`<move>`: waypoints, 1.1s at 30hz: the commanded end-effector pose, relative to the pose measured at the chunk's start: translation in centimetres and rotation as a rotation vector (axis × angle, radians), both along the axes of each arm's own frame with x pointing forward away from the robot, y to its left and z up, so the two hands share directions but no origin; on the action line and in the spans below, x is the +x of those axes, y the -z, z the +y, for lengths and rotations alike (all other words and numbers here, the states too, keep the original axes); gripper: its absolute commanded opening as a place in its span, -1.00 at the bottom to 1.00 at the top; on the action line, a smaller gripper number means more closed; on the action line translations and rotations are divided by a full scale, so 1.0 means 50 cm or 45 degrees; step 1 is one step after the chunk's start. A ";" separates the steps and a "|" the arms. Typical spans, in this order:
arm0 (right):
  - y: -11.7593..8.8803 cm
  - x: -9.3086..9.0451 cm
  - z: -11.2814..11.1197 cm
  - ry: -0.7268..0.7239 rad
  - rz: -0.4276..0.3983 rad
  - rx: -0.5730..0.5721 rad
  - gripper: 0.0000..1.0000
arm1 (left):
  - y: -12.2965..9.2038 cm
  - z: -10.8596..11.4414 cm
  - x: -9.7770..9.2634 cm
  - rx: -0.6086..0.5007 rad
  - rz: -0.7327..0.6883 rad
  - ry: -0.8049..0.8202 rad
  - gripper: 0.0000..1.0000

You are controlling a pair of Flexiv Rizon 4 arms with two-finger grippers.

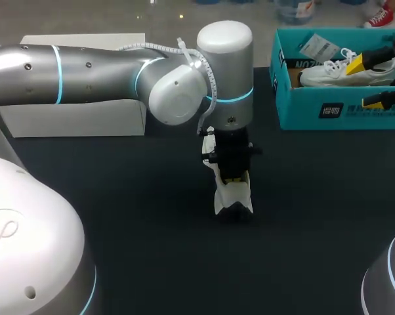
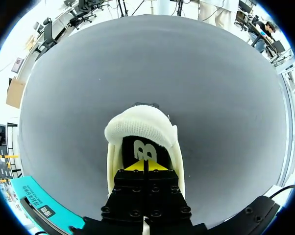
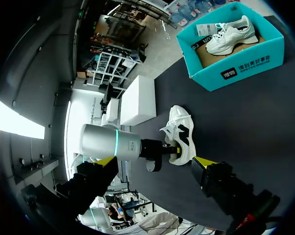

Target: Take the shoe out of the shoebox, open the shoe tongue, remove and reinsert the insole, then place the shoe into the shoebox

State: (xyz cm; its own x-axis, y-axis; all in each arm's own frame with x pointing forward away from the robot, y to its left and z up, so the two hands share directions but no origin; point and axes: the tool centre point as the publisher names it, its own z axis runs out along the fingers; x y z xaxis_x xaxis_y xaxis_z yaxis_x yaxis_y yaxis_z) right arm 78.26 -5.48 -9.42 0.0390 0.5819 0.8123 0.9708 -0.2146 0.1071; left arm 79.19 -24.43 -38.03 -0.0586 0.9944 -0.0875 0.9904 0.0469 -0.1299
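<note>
A white shoe (image 1: 234, 197) stands on the dark table (image 1: 138, 223) near the middle, and also shows in the right wrist view as the white shoe (image 3: 180, 134). My left gripper (image 1: 231, 172) points straight down into its opening. In the left wrist view the left gripper (image 2: 145, 165) is shut, its yellow tips together inside the shoe (image 2: 140, 128) at the heel end of the black insole (image 2: 142, 148); I cannot tell whether they pinch it. My right gripper (image 1: 367, 83) hangs open over the teal shoebox (image 1: 315, 111); the right gripper (image 3: 155, 164) holds nothing.
A second white shoe (image 1: 345, 71) lies inside the shoebox (image 3: 235, 68) at the back right. A white box (image 1: 73, 118) stands at the back left, partly behind my left arm (image 1: 86, 72). Bare dark table surrounds the shoe in front.
</note>
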 end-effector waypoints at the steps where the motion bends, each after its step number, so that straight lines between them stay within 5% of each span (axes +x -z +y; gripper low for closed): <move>1: 0.001 0.000 0.002 0.003 0.002 -0.003 1.00 | 0.018 -0.002 0.012 0.015 0.022 0.015 -1.00; 16: 0.001 0.000 0.002 0.003 0.002 -0.003 1.00 | 0.068 -0.008 0.006 0.040 -0.003 0.028 -1.00; 27: 0.001 0.000 0.002 0.003 0.002 -0.003 1.00 | -0.001 -0.003 -0.001 -0.026 0.065 0.045 -1.00; 33: 0.001 0.000 0.002 0.003 0.002 -0.003 1.00 | 0.012 -0.010 -0.019 -0.021 0.159 0.087 -1.00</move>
State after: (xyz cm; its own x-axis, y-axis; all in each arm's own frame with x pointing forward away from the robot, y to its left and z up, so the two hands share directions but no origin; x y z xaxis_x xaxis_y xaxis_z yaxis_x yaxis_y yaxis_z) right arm 78.26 -5.48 -9.42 0.0391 0.5819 0.8123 0.9708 -0.2147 0.1070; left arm 78.07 -24.67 -37.98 -0.0055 0.9949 -0.1003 0.9701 -0.0191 -0.2421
